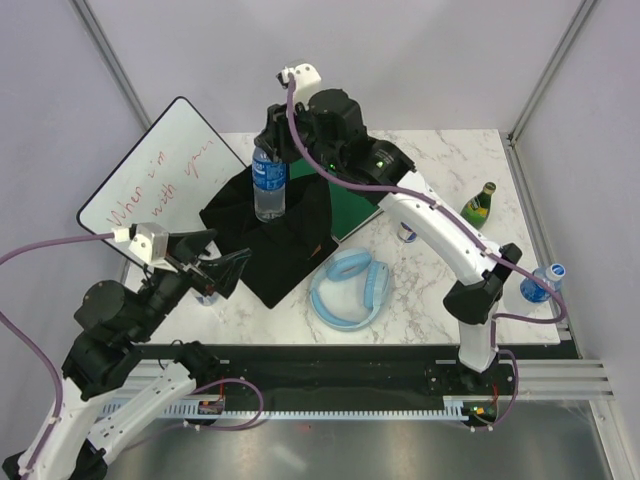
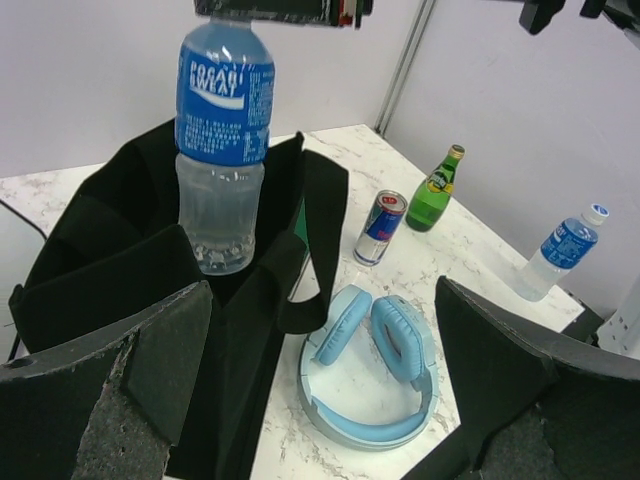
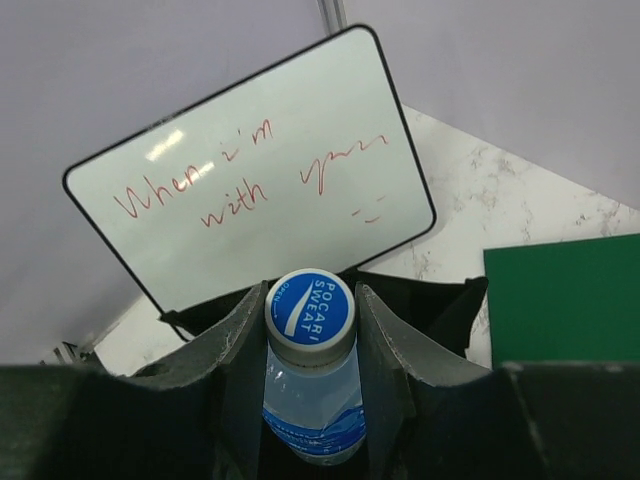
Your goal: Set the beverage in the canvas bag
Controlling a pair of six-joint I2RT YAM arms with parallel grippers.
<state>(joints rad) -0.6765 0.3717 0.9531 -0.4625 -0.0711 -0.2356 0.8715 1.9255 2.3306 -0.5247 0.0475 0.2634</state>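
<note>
The beverage is a clear Pocari Sweat bottle with a blue label and cap. It hangs upright from my right gripper, which is shut on its cap. In the left wrist view the bottle's bottom sits just inside the open mouth of the black canvas bag. The bag lies on the left half of the table, its rim around the bottle. My left gripper is wide open and empty at the bag's near left corner.
A green binder lies under the bag's far right side. A whiteboard leans at the left. Blue headphones lie right of the bag. A can, a green glass bottle and a small water bottle stand at the right.
</note>
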